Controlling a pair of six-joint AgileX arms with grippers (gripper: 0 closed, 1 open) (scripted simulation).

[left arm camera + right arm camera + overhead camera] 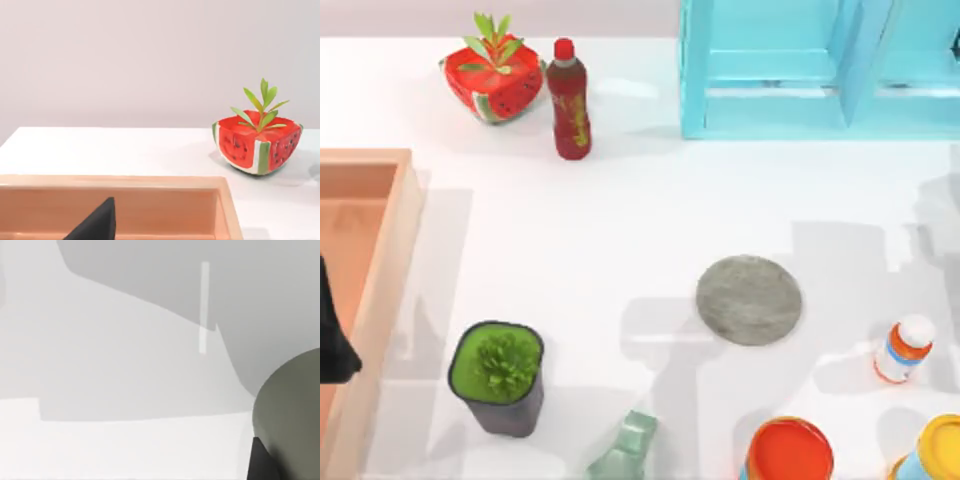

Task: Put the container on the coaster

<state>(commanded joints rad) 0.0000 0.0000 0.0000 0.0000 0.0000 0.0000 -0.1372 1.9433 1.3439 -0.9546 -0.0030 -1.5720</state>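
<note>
Right gripper (270, 462) clasps the small, dull grey-green, cup-like container (295, 415).
Flat round mottled grey stone coaster (749, 299) lies right of the table's centre; left gripper (335, 335) is parked over the wooden box (380, 230).

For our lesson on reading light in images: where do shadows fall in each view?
Top view: broad grey shadows cross the table around the coaster. Left wrist view: soft shadow beneath the watermelon planter. Right wrist view: large angular shadows beside the container.
</note>
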